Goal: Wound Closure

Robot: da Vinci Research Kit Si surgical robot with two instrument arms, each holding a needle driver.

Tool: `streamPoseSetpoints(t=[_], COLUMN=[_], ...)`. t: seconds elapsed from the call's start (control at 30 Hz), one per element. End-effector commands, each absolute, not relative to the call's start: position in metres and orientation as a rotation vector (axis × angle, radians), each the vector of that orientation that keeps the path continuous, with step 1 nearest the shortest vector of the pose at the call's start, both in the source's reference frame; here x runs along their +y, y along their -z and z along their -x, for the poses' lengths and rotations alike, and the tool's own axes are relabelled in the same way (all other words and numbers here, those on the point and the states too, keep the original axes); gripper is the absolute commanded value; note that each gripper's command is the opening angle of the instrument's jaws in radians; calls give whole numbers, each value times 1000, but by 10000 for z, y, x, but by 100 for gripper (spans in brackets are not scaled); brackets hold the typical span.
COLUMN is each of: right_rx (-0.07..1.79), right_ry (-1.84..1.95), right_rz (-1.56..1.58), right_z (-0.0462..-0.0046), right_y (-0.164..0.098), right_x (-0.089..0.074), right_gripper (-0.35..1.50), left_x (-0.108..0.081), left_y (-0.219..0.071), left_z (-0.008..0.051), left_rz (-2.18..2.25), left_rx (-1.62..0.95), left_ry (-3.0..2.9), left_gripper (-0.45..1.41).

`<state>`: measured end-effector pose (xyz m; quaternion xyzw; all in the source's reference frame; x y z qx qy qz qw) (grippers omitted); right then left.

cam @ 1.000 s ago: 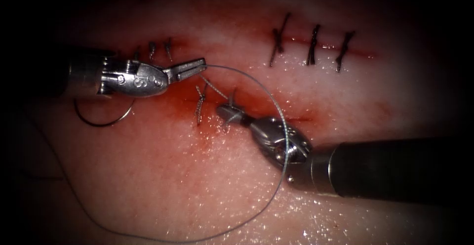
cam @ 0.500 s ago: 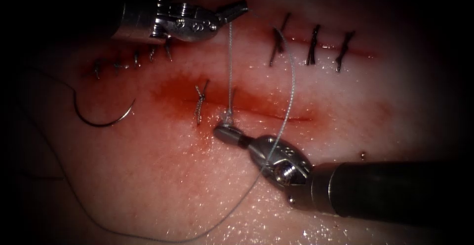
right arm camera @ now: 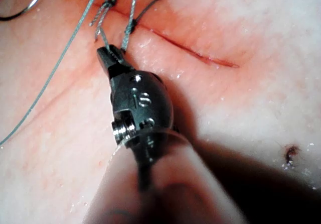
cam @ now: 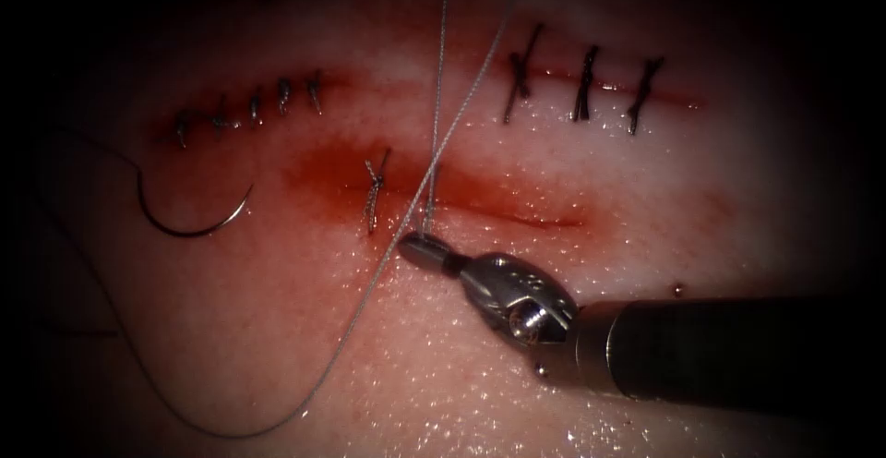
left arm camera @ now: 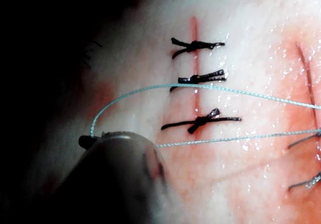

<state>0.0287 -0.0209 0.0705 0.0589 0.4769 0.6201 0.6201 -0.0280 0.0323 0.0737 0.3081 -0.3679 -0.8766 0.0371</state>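
Note:
My right tool (cam: 413,247) comes in from the lower right, its jaws shut on the short thread end just below the cut (cam: 526,220); the right wrist view shows the same grip (right arm camera: 107,53). Two strands of pale thread (cam: 435,135) rise steeply from that spot and leave the picture. In the left wrist view my left tool (left arm camera: 90,140) is shut on the thread (left arm camera: 210,87). The curved needle (cam: 189,233) lies free on the tissue left of the cut, held by neither tool and not in the tissue. Its trailing thread sweeps along the lower left.
One tied stitch (cam: 373,196) crosses the cut left of the strands. Older closed cuts with dark stitches run at upper right (cam: 583,84) and upper left (cam: 268,102). Red fluid stains the tissue around the cut. A small dark spot (cam: 678,288) sits above the right shaft.
My left tool has climbed up and away out of the endoscope view, drawing the thread with it. The wide loop has collapsed into straight strands. My right tool has held its grip near the cut.

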Motion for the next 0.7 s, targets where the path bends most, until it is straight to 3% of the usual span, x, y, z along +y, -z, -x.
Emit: streamPoseSetpoints(t=[0.03,0.7], right_rx=[1094,1041], right_ry=[-1416,-1343], right_rz=[-155,-236], right_z=[-292,-306], right_y=[-708,-684], right_x=[-222,-273], right_gripper=[-35,-35], left_x=[325,353], left_y=[-746,-740], left_z=[288,314], left_rz=[-926,-806], left_rx=[-1179,-1296], left_ry=[2673,2588], left_gripper=[-45,-45])
